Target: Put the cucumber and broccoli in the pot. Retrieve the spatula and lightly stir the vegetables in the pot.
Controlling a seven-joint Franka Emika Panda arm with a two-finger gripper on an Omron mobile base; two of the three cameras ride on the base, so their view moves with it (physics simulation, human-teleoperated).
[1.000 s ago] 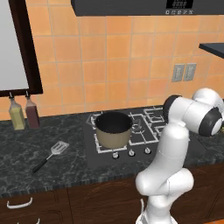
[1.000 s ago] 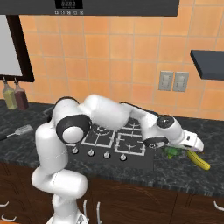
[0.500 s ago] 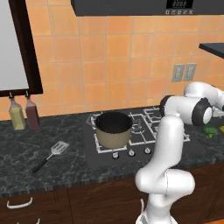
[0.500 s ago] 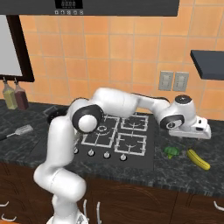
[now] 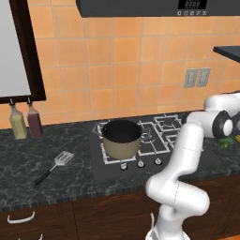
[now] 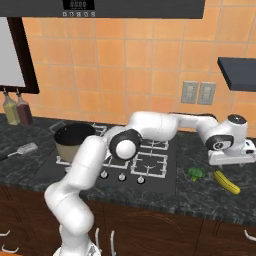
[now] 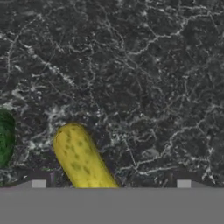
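Observation:
The yellow-green cucumber point(image 6: 226, 182) lies on the dark counter right of the stove, with the darker green broccoli point(image 6: 195, 173) just left of it. My gripper point(image 6: 234, 163) hovers a little above the cucumber's far end, pointing down. In the hand view the cucumber point(image 7: 83, 159) runs up from the bottom edge between my widely spread fingertips point(image 7: 39, 183), and the gripper point(image 7: 111, 183) is open and empty. The broccoli point(image 7: 5, 136) shows at the left edge. The tan pot point(image 5: 122, 138) stands on the stove's left burner. The spatula point(image 5: 56, 164) lies on the counter left of the stove.
Two bottles point(image 5: 26, 123) stand against the wall at the far left. The stove point(image 6: 145, 162) with its whitish grates lies between pot and vegetables. A dark shelf point(image 6: 239, 72) juts out above the right counter. The counter's front edge runs just below the cucumber.
The arm has shifted slightly to the right along the counter, carrying the open gripper from beside the broccoli to over the cucumber. Pot, spatula and vegetables have not moved.

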